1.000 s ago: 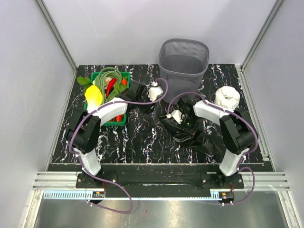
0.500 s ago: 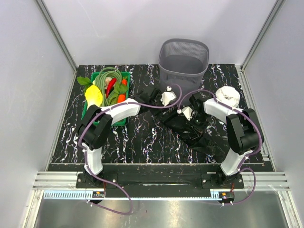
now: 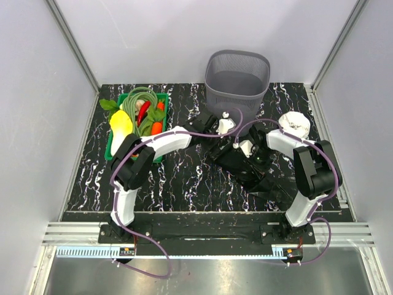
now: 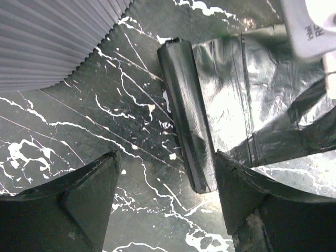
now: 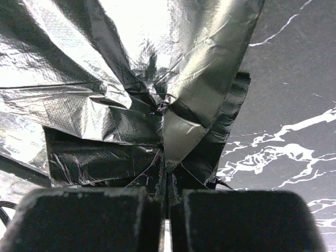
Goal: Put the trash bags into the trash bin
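L pincer (image 4: 167,164) wide, straddling bag (image 4: 223,102) fold by bin (image 4: 52,37); I'd drop lower, then close. R pincer (image 5: 167,191) pinches bag film, grip prob ok, view's tight.

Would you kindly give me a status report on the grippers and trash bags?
Left gripper open at folded bag edge. Right gripper shut on trash bags. Nothing blocks the trash bin.

Tabletop (image 3: 184,178): glossy black marble pattern with white veins.
Back wall (image 3: 184,37): plain pale grey panel.
Left wall (image 3: 37,123), right wall (image 3: 368,123): same pale panels, joined to the back by 2 aluminium posts (image 3: 73,46).
Near edge: ribbed aluminium rail (image 3: 73,233), with a brushed metal sheet (image 3: 202,273) below.
Light: even, soft, with no hard shadows.
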